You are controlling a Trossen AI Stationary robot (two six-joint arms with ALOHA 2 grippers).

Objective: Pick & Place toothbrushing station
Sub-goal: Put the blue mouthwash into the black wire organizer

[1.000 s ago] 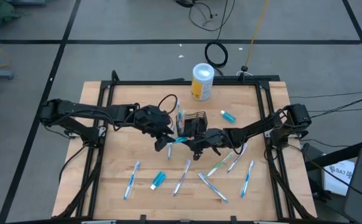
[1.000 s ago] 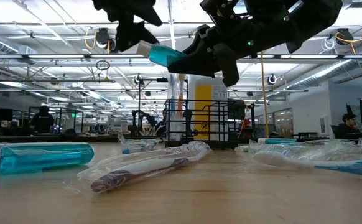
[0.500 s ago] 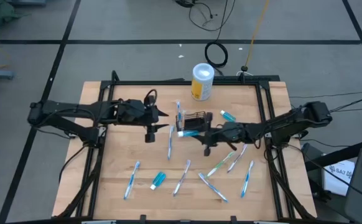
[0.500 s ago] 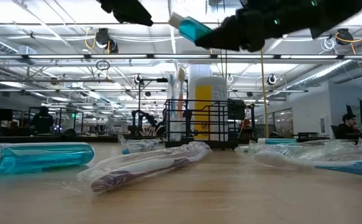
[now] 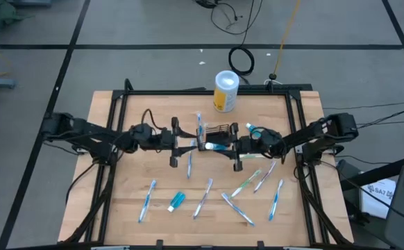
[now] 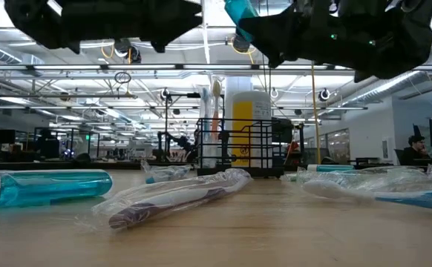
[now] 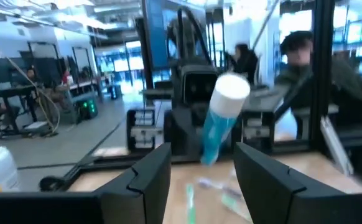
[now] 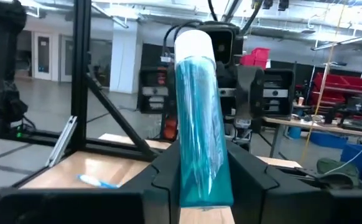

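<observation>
The black wire-mesh basket stands on its base on the table at centre far, with a toothbrush upright in it; it also shows in the low view. My right gripper is shut on a teal toothpaste tube with a white cap, above the table just on the near side of the basket. My left gripper is open and empty, facing the tube's cap from the table's left; the tube shows beyond its fingers. My right gripper pinches the tube's lower end, opposite the cap, between its two fingers. The fingers come roughly level from the table's right and lie along the tube. The tube is lifted clear of the table, its white cap pointing toward the left gripper.
A white-and-yellow canister stands at the far edge. Several wrapped toothbrushes lie across the table's near half, one below the left gripper. Two more teal tubes lie at near left and right of the basket.
My right gripper has risen with the tube and gone toward the far edge, up beside the basket. My left gripper has risen a little and turned, and now faces the tube level.
</observation>
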